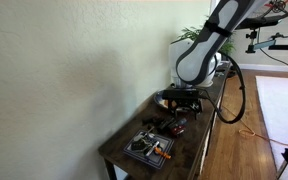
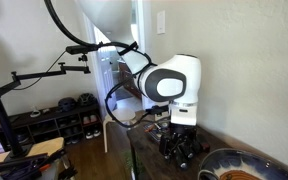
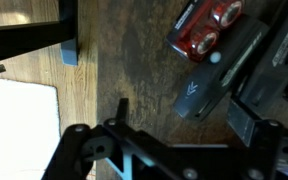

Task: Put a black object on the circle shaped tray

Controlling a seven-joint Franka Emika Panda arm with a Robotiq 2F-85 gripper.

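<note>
No readable text — only a faint pale emblem on a black object point(image 3: 209, 85) and some blurred pale lettering.

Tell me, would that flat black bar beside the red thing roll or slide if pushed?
Probably slide, not roll: the black bar looks flat and lies flush on the wooden table. Its straight edges suggest it is stiff. Its weight cannot be judged.

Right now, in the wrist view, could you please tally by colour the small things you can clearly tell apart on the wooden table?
Red item: 1
Black item with a pale mark: 1
Total: 2
The other dark things at the right edge overlap too much to count.
</note>
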